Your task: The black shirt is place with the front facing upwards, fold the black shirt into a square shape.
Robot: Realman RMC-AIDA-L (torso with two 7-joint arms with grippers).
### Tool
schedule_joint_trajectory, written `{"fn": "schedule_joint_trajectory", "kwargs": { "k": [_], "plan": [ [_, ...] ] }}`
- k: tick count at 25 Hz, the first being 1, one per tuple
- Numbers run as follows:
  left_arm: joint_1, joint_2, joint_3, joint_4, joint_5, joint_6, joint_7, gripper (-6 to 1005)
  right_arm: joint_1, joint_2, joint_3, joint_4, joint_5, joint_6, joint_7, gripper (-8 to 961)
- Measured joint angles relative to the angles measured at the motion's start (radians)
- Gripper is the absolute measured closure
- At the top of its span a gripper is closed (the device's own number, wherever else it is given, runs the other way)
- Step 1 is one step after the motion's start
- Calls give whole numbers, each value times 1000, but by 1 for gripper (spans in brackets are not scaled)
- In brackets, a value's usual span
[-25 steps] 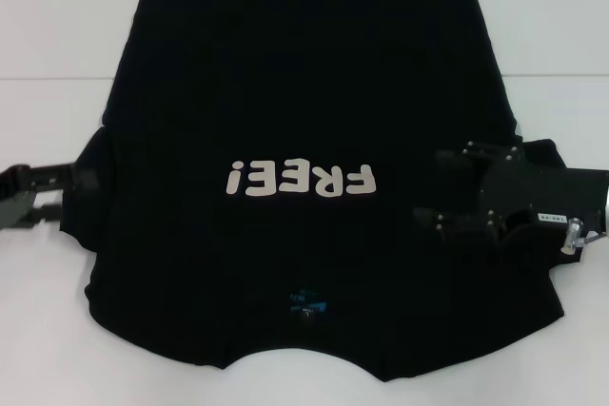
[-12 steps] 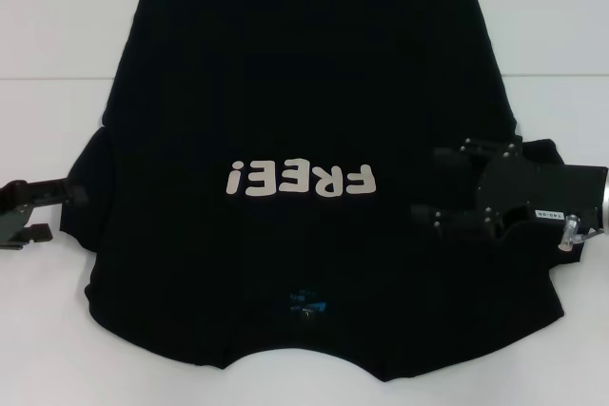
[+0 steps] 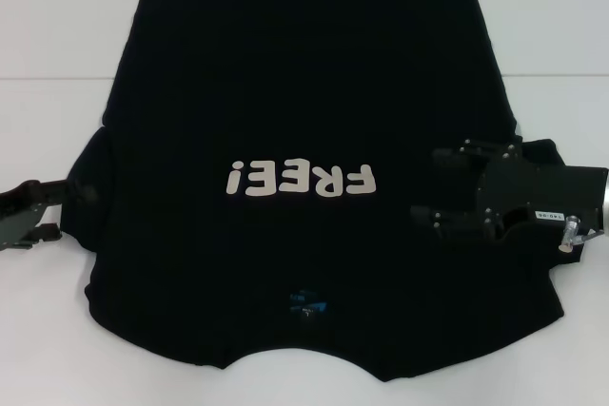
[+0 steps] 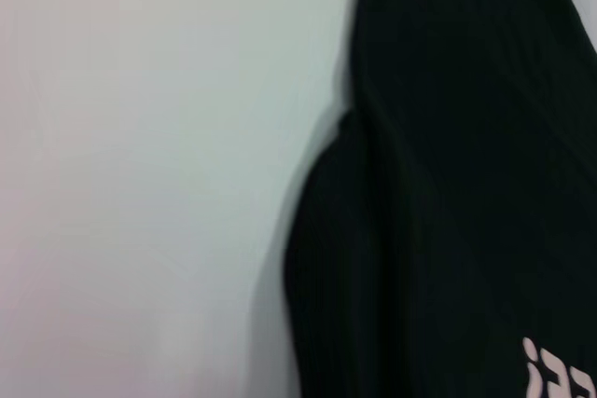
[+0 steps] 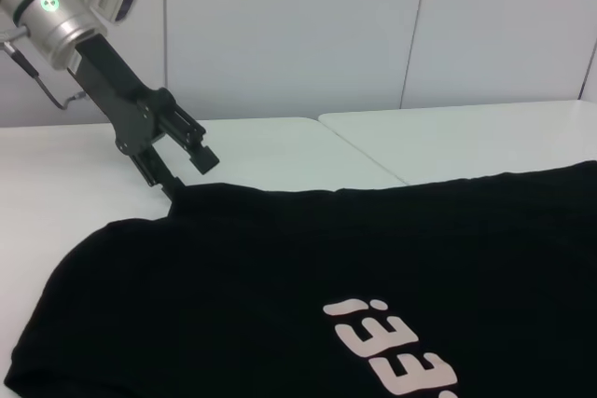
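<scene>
1. Reaching from the left edge, left gripper (image 3: 65,208) sits at the shirt's left sleeve, jaws spread apart.
2. Black shirt (image 3: 304,92) lies flat on white bench (image 3: 57,45), lettering up.
3. Right gripper (image 3: 430,185) hovers over right sleeve, jaws parted.

Three cams, one shirt, very different angles

The head cam looks steeply down on the whole black shirt (image 3: 304,140) spread over the white table (image 3: 57,26). The left wrist cam sits close above the shirt's edge, table beside it. The right wrist cam sits low, looking across to the left gripper (image 5: 182,170) at its 10 o'clock. All three catch the "FREE!" lettering (image 3: 301,179).
</scene>
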Motion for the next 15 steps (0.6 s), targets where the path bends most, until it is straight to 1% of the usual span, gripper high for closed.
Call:
{"fn": "schedule_joint_trajectory", "kwargs": {
  "k": [8,12,15],
  "plan": [
    [-7,-2,3,-6,0,-26,0,66,1,0,0,-2,2,-3,0,68],
    [-16,-11,8,-6,0,-28,5,66,1,0,0,-3,3,-3,0,68],
    [-20,-18,28,-4,0,-28,8,67,1,0,0,-3,3,-3,0,68]
  ]
}}
